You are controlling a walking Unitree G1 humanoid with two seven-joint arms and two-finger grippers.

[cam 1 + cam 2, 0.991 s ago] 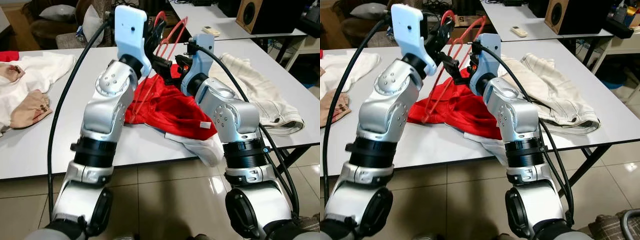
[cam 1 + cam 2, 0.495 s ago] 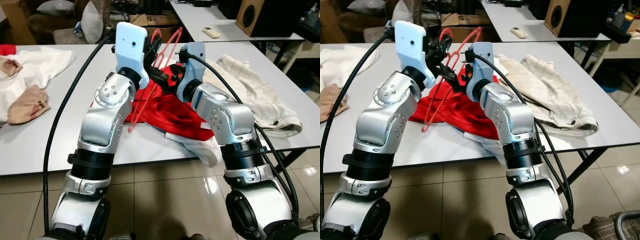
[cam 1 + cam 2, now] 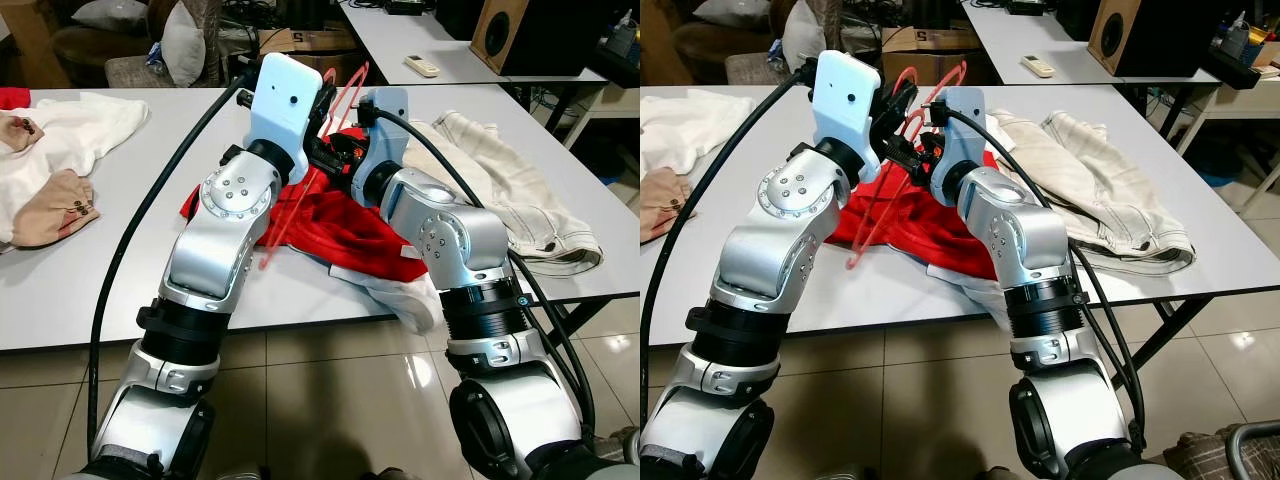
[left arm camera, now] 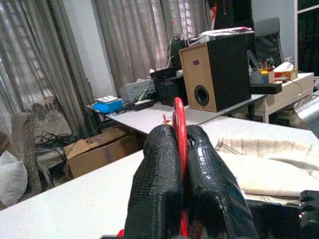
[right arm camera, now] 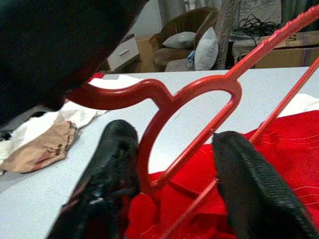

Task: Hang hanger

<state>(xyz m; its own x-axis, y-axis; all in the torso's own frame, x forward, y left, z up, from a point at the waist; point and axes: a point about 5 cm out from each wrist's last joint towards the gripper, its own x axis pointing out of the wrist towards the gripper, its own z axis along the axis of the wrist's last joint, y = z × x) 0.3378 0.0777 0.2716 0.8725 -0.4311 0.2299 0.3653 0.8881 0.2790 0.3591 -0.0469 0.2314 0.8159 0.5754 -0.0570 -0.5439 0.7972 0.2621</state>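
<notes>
My left gripper [image 4: 182, 164] is clenched on the thin red plastic hanger [image 3: 890, 190], whose rod runs up between my two black fingers [image 4: 154, 174], and I hold it raised over the white table [image 3: 90, 270] at about twelve o'clock from my chest. The hanger slants down from there toward seven o'clock, its lower end hanging above the crumpled red cloth garment [image 3: 345, 220] that lies on the table. My right gripper [image 5: 174, 174] sits just beside the left one at roughly one o'clock, its fingers spread apart on either side of the hanger's looped neck [image 5: 194, 124]; whether one pad brushes the plastic I cannot quite tell from this close. At two o'clock lies a cream-coloured pair of trousers [image 3: 520, 200], and at ten o'clock a white shirt with tan patches [image 3: 60, 160].
</notes>
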